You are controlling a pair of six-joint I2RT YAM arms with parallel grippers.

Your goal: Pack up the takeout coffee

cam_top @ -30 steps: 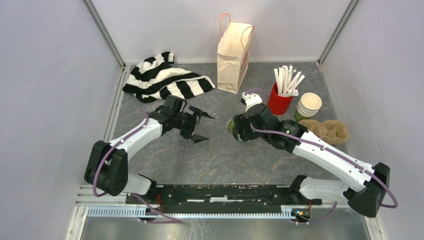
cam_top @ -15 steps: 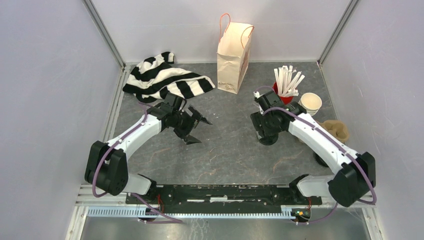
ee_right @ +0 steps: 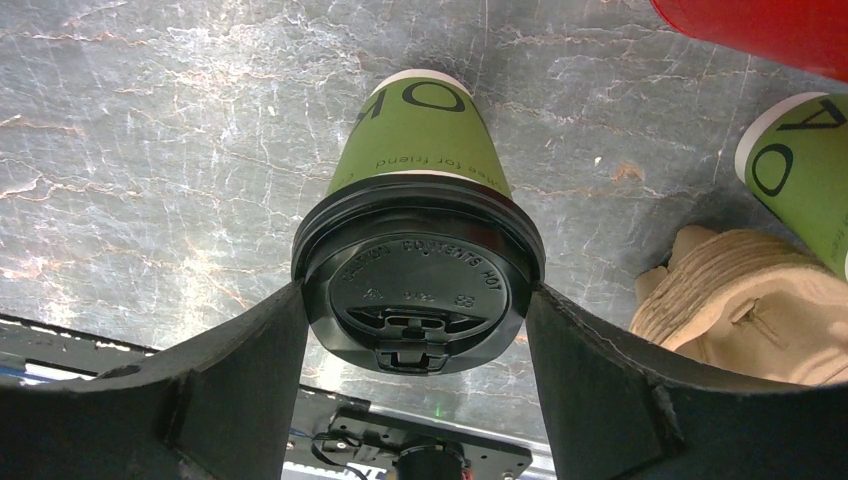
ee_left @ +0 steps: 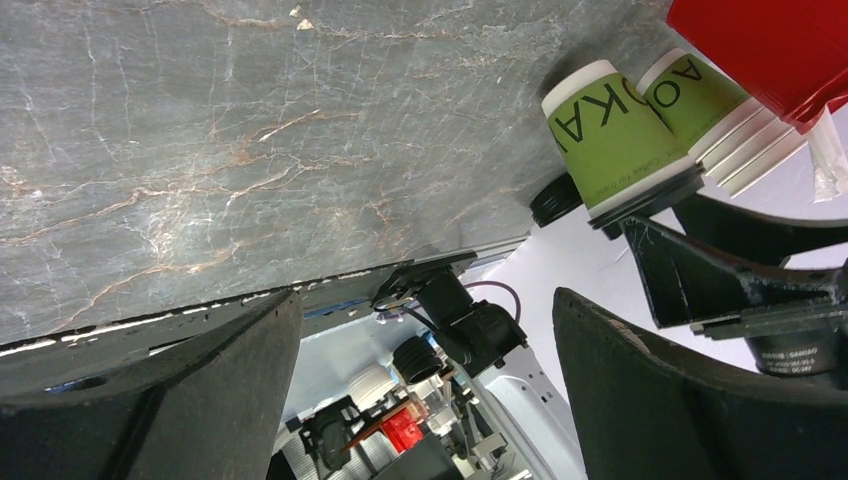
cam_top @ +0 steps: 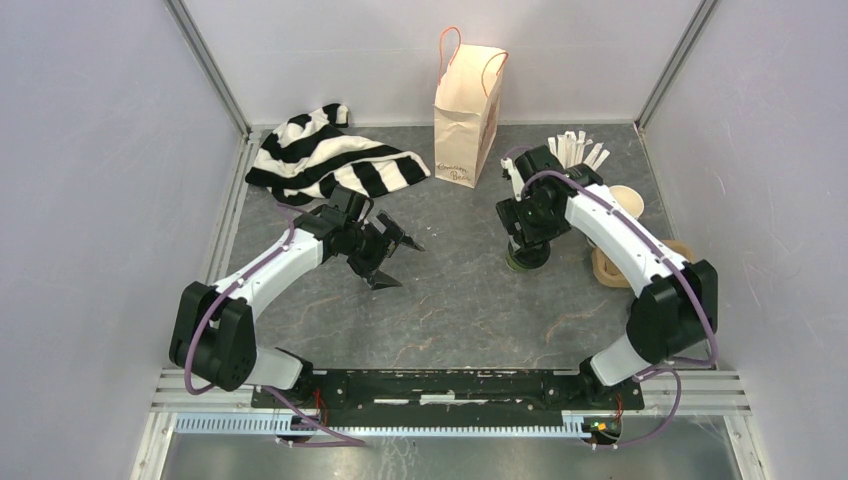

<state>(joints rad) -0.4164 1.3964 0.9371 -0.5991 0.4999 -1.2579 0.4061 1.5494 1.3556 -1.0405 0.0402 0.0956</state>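
Top external view: early going, by the look of it. Clamped with the right end effector (ee_right: 415, 300) on the black lid of a cup (ee_right: 420, 150), gripped at the rim on both sides, upright, over the middle of the bench (cam_top: 450, 320), near the carrier (ee_right: 740, 300). Can't tell whether resting on the bench or lifted just clear. Left end effector (cam_top: 397, 263) spread wide, empty, well apart from the cup. No cup seated in the visible part of the carrier. Bag (cam_top: 466, 110) upright at the far edge, inside hidden. No sign of a second lidded cup anywhere. Left to do, at a guess: seat this one, find the other, pack both.
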